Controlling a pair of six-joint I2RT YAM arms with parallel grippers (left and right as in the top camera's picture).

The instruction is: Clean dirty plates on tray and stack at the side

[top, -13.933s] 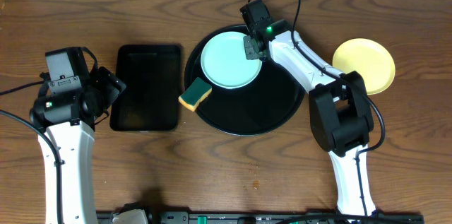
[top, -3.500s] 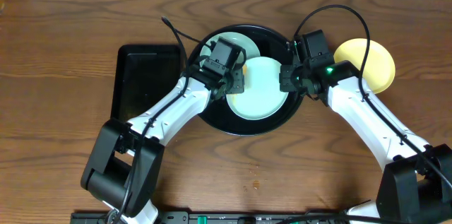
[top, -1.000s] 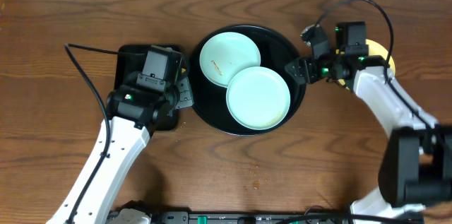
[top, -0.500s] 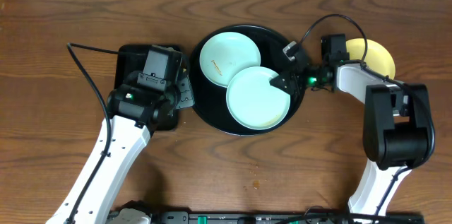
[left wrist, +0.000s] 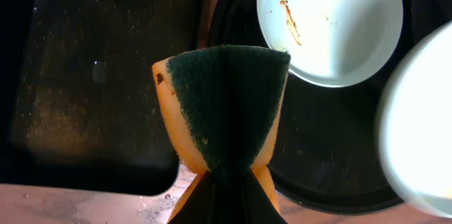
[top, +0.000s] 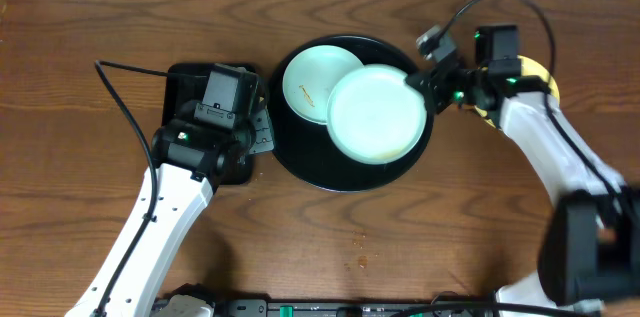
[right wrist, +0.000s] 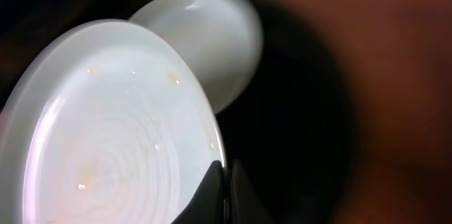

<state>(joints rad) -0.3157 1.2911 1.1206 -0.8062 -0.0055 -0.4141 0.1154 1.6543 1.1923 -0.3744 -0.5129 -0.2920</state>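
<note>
1. My right gripper (top: 422, 84) is pinched shut on the rim of one mint plate (top: 375, 114), which hangs tilted over the round black tray (top: 300, 162). With only an edge pinch, it could pivot or slip out.
2. If it sags, its low edge may strike the smeared plate (top: 308, 82) lying on the tray's far-left part.
3. The yellow plate (top: 543, 72) sits on the table just right of the tray, partly under my right arm. A careless swing could nudge it.
4. My left gripper (top: 258, 133) is clamped on the sponge (left wrist: 222, 107) by the rectangular tray (top: 190, 82). Faint spots on the held plate might get stacked unwiped.
</note>
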